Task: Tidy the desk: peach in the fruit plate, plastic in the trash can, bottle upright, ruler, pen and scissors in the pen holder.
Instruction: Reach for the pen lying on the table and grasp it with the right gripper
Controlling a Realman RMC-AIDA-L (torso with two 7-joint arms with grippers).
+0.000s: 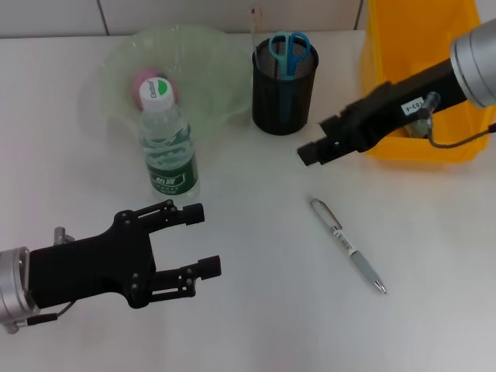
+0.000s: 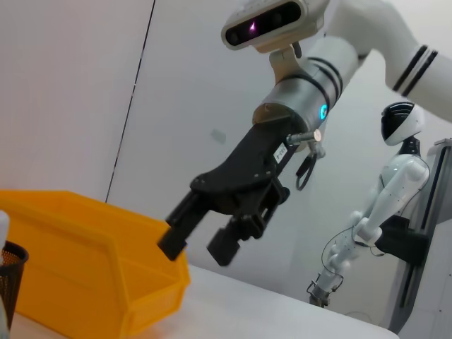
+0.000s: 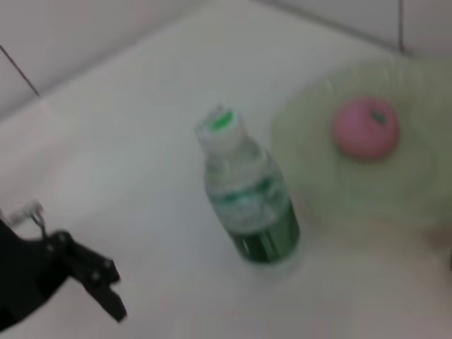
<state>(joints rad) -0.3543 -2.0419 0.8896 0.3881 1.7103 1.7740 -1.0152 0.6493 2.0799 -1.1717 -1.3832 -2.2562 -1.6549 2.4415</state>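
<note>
At the near left of the white desk (image 1: 256, 310), the black left gripper (image 1: 203, 240) hovers with its two fingers spread wide and nothing between them, pointing toward the desk's middle. Just beyond it stands the clear plastic water bottle (image 1: 167, 143) with a green label and white cap, upright, its long axis vertical, right in front of the pale green translucent fruit plate (image 1: 209, 66). The pink peach (image 1: 142, 80) lies inside that plate, partly hidden behind the bottle's cap. To the right of the plate sits the black mesh pen holder (image 1: 284, 97), with the blue-handled scissors (image 1: 288, 48) standing in it, handles up. In the open stretch of desk right of centre lies the silver pen (image 1: 348, 245), its long axis running diagonally from far-left to near-right, well apart from everything else with bare surface all around. Above it the black right gripper (image 1: 312, 149) hangs empty, fingers parted, in front of the yellow plastic bin (image 1: 422, 39) at the far right edge.
</note>
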